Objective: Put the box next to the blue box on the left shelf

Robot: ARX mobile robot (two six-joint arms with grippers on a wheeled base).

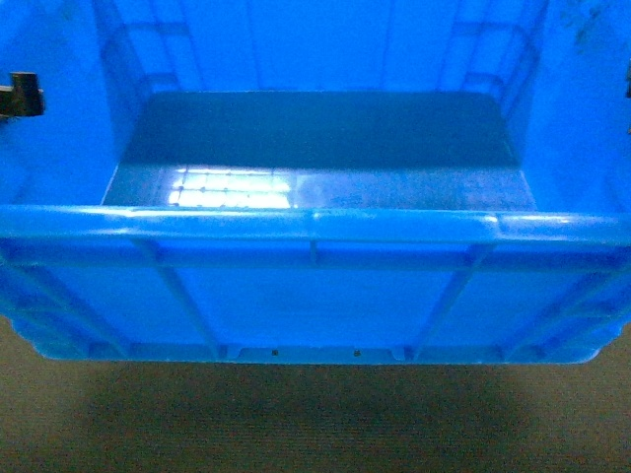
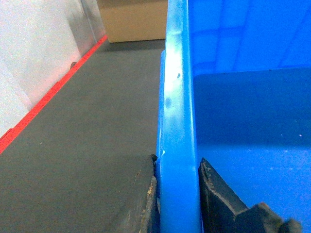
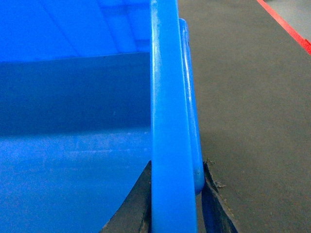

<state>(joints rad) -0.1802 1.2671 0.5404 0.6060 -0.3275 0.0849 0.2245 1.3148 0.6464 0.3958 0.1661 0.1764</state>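
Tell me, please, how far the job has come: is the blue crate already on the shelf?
Done: both grippers hold the box. The left gripper has its jaws on either side of the left rim, the right gripper likewise on the right rim. In hand: the box hangs above the dark floor, so it is being carried. Left: no shelf or second blue box is in view; reaching the shelf and placing the box remain.

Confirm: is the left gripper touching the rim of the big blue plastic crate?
Touching. The left wrist view shows the left gripper with both fingers pressed against the blue plastic crate's rim, no gap visible.
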